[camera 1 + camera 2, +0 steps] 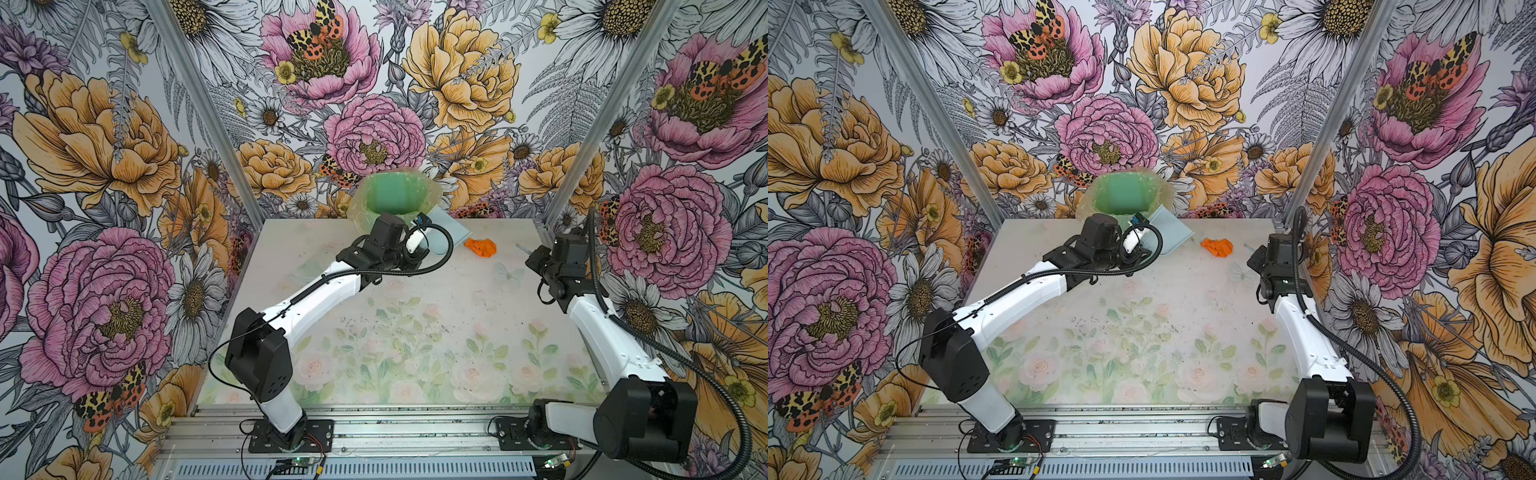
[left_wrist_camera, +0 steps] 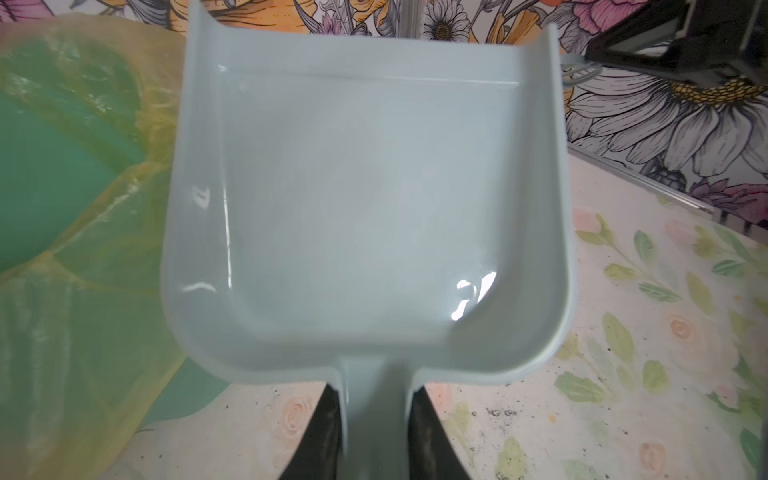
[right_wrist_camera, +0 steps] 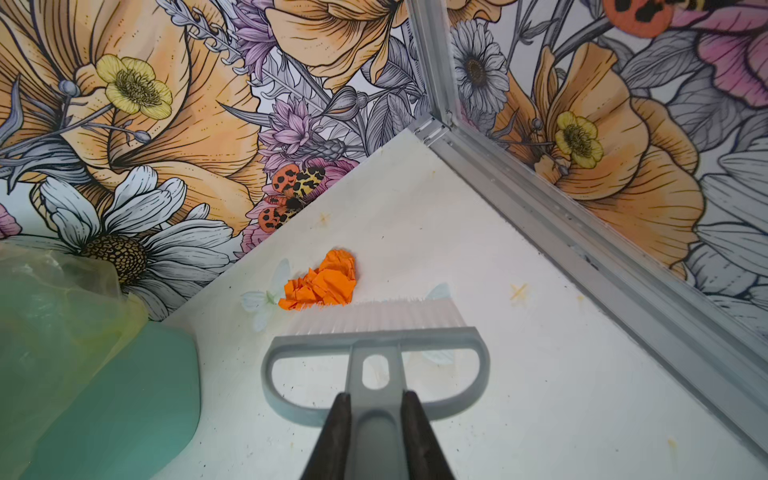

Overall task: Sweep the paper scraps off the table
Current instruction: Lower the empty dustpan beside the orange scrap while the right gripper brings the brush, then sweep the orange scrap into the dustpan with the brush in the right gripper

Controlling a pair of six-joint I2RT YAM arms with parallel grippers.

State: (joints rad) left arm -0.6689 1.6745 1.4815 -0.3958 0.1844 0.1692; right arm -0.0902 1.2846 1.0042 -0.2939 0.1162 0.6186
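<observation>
One orange scrap left on the desk, just ahead of the right end effector gripping the brush; left end effector grips the empty dustpan.

Left gripper clamped tight, arm stretched far forward; right gripper clamped, wrist angled inward

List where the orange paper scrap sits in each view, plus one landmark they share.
In a top view: orange paper scrap on the table, far side, right of centre.
In a top view: the scrap in the same spot.
Left wrist: not in it; dustpan fills the picture.
Right wrist: centre, just beyond the brush.
Shared landmark: green bagged bin.
</observation>
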